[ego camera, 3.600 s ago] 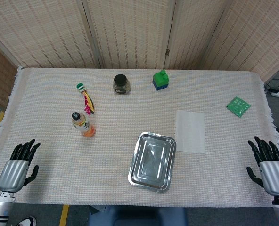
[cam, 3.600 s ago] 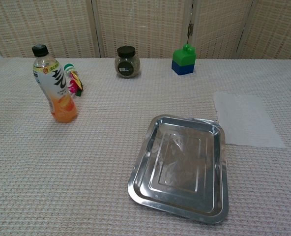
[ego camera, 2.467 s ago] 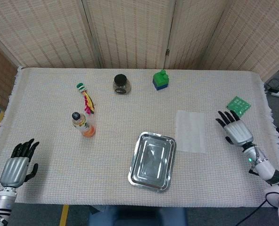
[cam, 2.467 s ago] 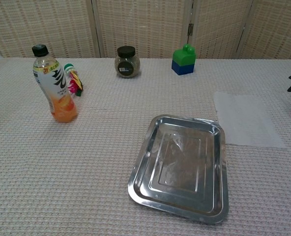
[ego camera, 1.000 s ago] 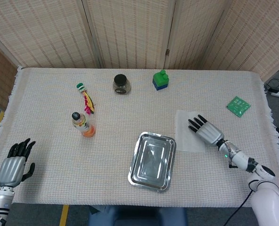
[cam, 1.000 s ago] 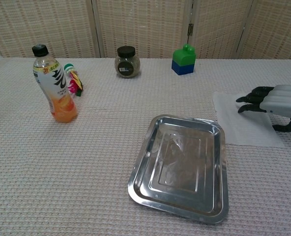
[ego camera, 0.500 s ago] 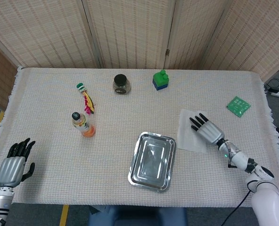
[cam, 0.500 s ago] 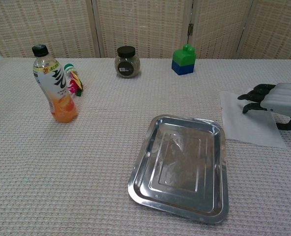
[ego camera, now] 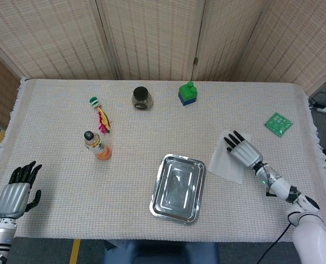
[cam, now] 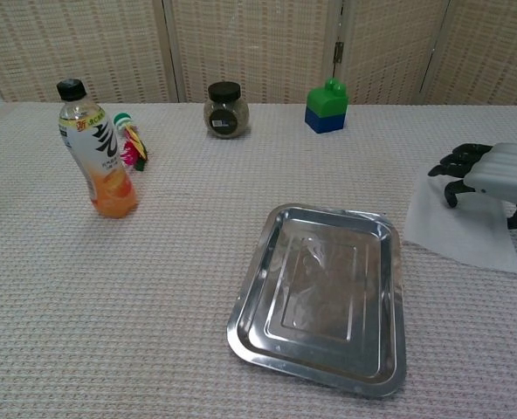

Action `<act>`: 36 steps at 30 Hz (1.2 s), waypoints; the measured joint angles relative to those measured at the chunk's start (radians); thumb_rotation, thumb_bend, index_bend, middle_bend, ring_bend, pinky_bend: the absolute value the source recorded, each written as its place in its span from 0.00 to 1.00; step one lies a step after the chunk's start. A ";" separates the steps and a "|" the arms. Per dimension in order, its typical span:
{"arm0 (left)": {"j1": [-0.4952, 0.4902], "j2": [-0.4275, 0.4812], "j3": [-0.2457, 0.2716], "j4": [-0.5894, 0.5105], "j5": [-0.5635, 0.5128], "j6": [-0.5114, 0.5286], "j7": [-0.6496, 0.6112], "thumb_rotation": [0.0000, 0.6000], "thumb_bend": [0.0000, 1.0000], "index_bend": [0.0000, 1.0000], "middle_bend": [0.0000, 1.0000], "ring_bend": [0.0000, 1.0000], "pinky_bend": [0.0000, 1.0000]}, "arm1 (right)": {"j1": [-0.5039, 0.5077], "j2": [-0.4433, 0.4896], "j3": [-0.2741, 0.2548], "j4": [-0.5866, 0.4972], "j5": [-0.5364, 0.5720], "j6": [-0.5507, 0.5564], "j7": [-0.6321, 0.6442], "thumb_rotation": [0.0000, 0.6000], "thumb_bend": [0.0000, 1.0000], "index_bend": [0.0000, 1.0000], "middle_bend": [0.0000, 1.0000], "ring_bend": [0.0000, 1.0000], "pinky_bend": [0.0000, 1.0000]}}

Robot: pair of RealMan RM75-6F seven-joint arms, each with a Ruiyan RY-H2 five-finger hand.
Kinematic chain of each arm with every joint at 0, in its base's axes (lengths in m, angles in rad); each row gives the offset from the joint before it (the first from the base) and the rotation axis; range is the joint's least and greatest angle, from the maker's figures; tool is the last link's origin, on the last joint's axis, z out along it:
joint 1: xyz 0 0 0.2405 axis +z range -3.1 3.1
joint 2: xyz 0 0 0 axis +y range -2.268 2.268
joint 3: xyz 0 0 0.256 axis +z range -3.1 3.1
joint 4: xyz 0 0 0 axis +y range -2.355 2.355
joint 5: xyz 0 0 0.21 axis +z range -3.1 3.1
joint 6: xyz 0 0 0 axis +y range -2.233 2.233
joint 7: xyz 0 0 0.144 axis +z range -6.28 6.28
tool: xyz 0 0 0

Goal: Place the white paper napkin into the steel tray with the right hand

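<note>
Since half a second ago: napkin rotated and slid a little away from the tray under the hand; hand itself has hardly shifted.

Right hand [ego camera: 242,150] lies palm-down over the far end of the white paper napkin [ego camera: 226,164], fingers half-closed and curved down, nothing pinched; whether fingertips actually press the sheet, cannot tell. Napkin sits askew on the table cloth [ego camera: 152,121], just right of the steel tray [ego camera: 177,188], apart from it, not yet lifted.

Handling, as a judgement: sheet is thin, light, limp. It skids on the cloth rather than rising (likely why it turned). Best taken by a pinch at a free corner or edge, perhaps the near corner toward the tray.

Left hand [ego camera: 13,196] rests at the near left table edge, fingers apart, empty.

Views: head camera shows both hands and the napkin, partly covered by the right hand; chest camera omits the left hand but shows the right hand's fingers curved down over the sheet.
</note>
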 measured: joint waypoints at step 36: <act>0.007 -0.025 -0.002 0.053 0.049 0.058 -0.005 1.00 0.58 0.00 0.00 0.00 0.00 | -0.030 -0.046 0.021 0.081 0.020 0.127 0.179 1.00 0.75 0.72 0.24 0.09 0.00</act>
